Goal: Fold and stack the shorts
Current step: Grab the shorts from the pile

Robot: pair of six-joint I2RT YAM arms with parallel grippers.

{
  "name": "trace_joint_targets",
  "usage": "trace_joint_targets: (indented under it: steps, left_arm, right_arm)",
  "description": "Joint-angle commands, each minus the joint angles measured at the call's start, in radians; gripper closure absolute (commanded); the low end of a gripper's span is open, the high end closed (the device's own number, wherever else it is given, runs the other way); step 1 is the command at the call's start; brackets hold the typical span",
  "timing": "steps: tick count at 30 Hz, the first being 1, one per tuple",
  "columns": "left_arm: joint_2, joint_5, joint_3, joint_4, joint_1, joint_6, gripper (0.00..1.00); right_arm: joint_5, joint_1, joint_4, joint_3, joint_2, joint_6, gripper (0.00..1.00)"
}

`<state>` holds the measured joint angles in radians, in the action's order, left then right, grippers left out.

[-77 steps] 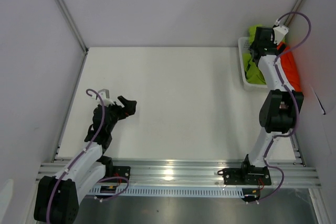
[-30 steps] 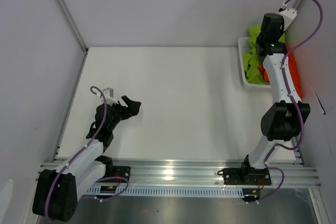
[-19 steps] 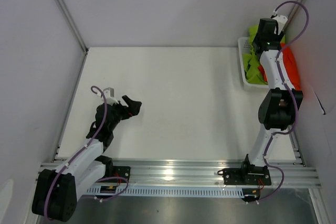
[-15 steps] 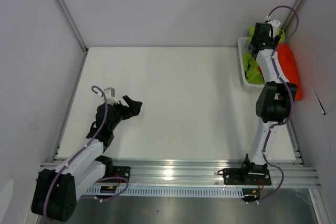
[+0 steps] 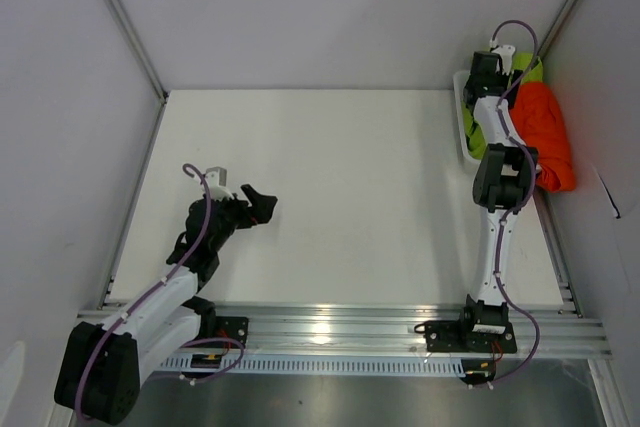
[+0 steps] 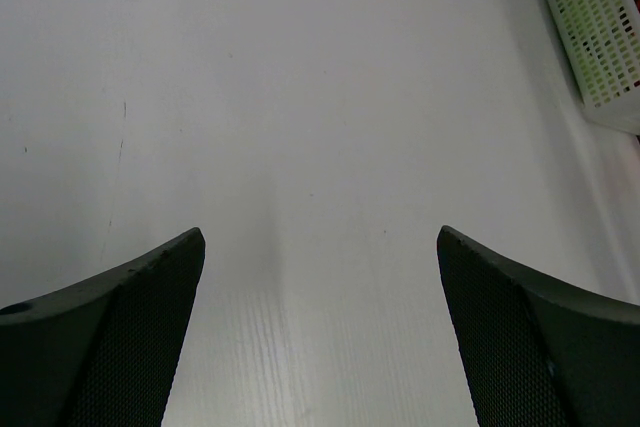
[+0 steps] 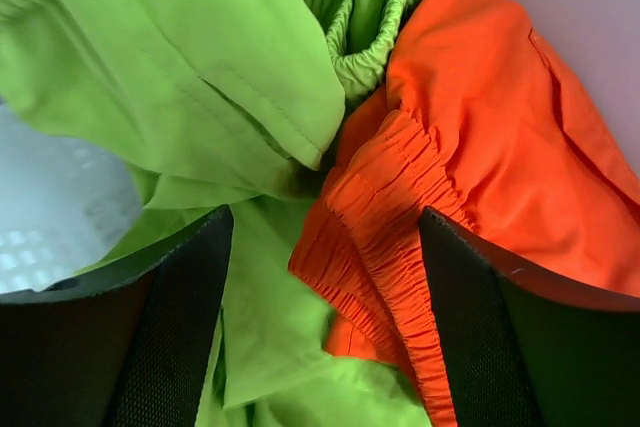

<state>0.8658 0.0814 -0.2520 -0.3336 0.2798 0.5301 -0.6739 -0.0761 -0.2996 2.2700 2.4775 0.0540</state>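
Gaping wide, R claw frames orange shorts & green shorts waistbands top cam misses; L claw wide.

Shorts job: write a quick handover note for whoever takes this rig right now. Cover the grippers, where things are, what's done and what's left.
The left gripper is open and empty, low over the bare table on the left side.
The right gripper is open at the far right corner, just above the clothes, gripping nothing.
The green shorts and orange shorts lie crumpled together at the white basket, with the orange pair spilling toward the right wall.
Done: nothing is folded, and neither pair is out on the table.
Left: pull each pair out, flatten and fold it, then stack them.
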Motion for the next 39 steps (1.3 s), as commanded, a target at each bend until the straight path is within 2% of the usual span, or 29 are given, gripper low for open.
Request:
trace_joint_targets:
  steps: [1,4,10,11,12,14,15,16,24,27,29,39]
  left_arm:
    - [0.001,-0.005,-0.041,-0.047,0.010,-0.025,0.01]
    - [0.009,0.003,-0.044,-0.051,0.012,-0.025,0.01]
    - [0.012,0.006,-0.044,-0.054,0.018,-0.032,0.01]
    - [0.012,0.006,-0.044,-0.054,0.018,-0.035,0.01]
    - [0.012,0.004,-0.044,-0.056,0.019,-0.035,0.01]
    - [0.015,0.006,-0.046,-0.056,0.019,-0.036,0.01]
    - [0.015,0.008,-0.049,-0.055,0.019,-0.036,0.01]
    - [0.016,0.011,-0.050,-0.054,0.021,-0.036,0.01]
    - [0.013,0.014,-0.055,-0.045,0.027,-0.038,0.01]
    - [0.006,0.012,-0.058,-0.038,0.029,-0.039,0.01]
    - [0.002,0.014,-0.056,-0.036,0.029,-0.039,0.01]
    - [-0.004,0.009,-0.063,-0.025,0.038,-0.044,0.01]
  right_arm:
    - [-0.070,-0.024,0.070,0.085,0.037,0.043,0.24]
    - [-0.096,-0.036,0.074,0.123,0.072,0.032,0.25]
    - [-0.135,-0.062,0.175,0.017,0.011,0.030,0.37]
    - [-0.135,-0.063,0.174,0.017,0.009,0.029,0.41]
    - [-0.131,-0.071,0.171,0.023,0.008,0.030,0.53]
    - [-0.121,-0.076,0.160,0.022,0.000,0.024,0.62]
    - [-0.119,-0.077,0.157,0.022,-0.002,0.023,0.76]
    - [-0.124,-0.079,0.145,0.023,-0.003,0.011,0.81]
    - [-0.118,-0.077,0.123,-0.066,-0.127,-0.072,0.73]
    - [-0.119,-0.070,0.103,-0.072,-0.150,-0.083,0.81]
    - [-0.124,-0.067,0.087,-0.078,-0.164,-0.097,1.00]
    - [-0.052,-0.037,0.105,-0.247,-0.365,-0.172,1.00]
